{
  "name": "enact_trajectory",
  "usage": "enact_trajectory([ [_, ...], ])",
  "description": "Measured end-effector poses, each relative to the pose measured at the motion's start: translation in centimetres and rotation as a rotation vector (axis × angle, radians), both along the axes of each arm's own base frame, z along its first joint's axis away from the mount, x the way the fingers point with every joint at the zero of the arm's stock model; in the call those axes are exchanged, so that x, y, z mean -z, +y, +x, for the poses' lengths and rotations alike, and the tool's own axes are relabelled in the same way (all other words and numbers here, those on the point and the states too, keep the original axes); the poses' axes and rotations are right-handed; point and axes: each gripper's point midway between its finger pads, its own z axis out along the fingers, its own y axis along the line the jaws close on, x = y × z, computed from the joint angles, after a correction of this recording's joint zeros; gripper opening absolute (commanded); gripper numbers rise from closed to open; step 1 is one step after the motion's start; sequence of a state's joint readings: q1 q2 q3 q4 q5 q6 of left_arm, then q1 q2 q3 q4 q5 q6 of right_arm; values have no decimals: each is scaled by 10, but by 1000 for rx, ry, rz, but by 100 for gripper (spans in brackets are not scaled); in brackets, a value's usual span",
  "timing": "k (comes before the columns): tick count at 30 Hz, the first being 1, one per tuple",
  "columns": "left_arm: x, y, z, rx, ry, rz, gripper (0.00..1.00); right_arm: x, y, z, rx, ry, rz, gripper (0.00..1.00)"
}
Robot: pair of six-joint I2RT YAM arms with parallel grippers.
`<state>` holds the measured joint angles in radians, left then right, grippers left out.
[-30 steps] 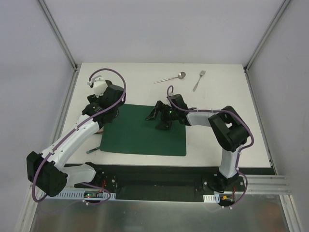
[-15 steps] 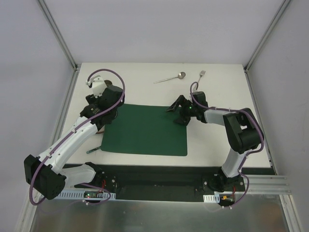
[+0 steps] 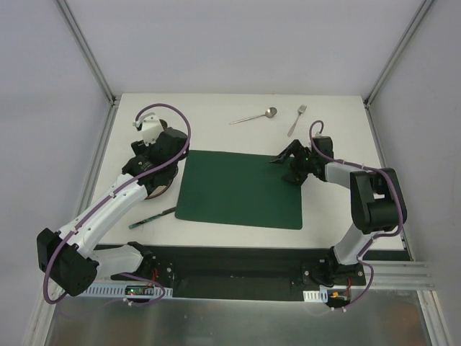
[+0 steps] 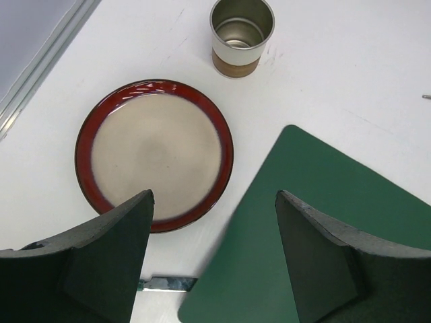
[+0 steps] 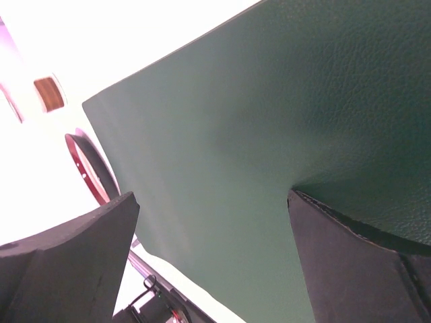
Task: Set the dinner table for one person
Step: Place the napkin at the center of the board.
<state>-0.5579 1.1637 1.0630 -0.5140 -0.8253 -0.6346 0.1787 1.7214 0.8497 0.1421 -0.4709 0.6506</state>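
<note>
— Jaws, both sides?
— I read the left gripper [image 4: 214, 194] as wide apart and empty, hanging over the red-rimmed plate [image 4: 158, 151] and the placemat [image 3: 241, 189] edge. I see the right gripper [image 5: 212, 195] spread wide too, low over the placemat's far right corner; whether it touches I can't tell.
— Dinner table?
— White dinner table [image 3: 216, 108] lies under everything. Spoon [image 3: 253, 117] and fork [image 3: 296, 120] sit near its far edge.

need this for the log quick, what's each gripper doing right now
Left gripper: open, empty, above the plate.
Right gripper: open, fingers spread over the placemat.
</note>
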Motion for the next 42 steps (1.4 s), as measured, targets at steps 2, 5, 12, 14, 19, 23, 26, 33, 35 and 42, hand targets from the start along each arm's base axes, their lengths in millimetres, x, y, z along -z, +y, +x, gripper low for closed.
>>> enact_trajectory([
  [2, 0, -1, 0, 3, -1, 5, 72, 0, -13, 2, 27, -2, -12, 96],
  [5, -1, 0, 0, 4, -1, 13, 72, 1, -27, 5, 58, -3, -23, 96],
  [12, 3, -3, 0, 14, 12, 28, 72, 1, -34, 7, 65, -3, -37, 96],
  [14, 3, -4, 0, 18, 15, 30, 72, 1, -36, 11, 67, 1, -51, 96],
  [19, 3, -7, 1, 28, 12, 22, 72, 1, -39, 31, 72, 1, -89, 96],
  [23, 5, -11, 2, 42, 17, 18, 72, 1, -43, 46, 75, 1, -126, 96],
  [26, 6, -14, 1, 55, 19, 13, 72, 1, -44, 56, 74, -1, -139, 96],
  [33, 7, -18, 2, 71, 22, -1, 72, 1, -44, 68, 75, 0, -150, 96],
  [35, 7, -19, 3, 74, 20, -4, 72, 2, -44, 68, 77, 1, -154, 96],
  [42, 8, -26, 5, 108, 21, -20, 72, 2, -44, 68, 82, 5, -158, 96],
])
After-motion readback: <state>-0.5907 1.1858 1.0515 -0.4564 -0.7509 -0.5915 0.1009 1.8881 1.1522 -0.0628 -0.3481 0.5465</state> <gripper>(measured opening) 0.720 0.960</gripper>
